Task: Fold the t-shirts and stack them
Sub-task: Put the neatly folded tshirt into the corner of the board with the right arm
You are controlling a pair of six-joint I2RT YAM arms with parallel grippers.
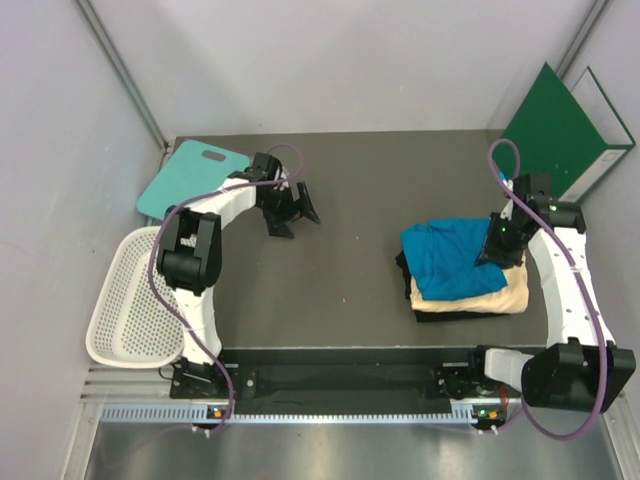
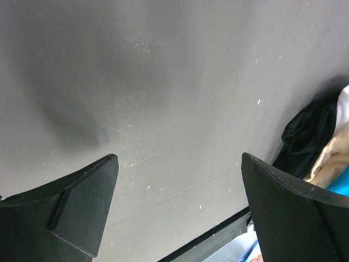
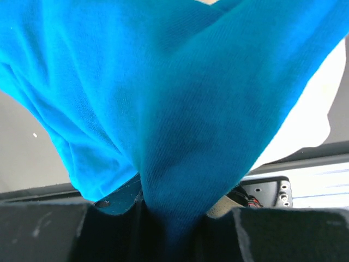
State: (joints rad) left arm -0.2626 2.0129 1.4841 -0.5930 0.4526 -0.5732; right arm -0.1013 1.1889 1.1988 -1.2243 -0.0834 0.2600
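Right gripper [image 3: 173, 215] pinches a fold of the blue t-shirt [image 1: 445, 255], which lies atop the cream t-shirt [image 1: 480, 298] at the table's [image 1: 370, 290] three o'clock, while farther off at ten o'clock the left gripper [image 1: 295, 220] hovers with jaws spread wide.

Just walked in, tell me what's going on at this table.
The right gripper is shut on the blue t-shirt, which lies draped over a folded cream t-shirt and a dark garment on the right of the table. The left gripper hangs open and empty above bare tabletop, near the teal board and white basket.
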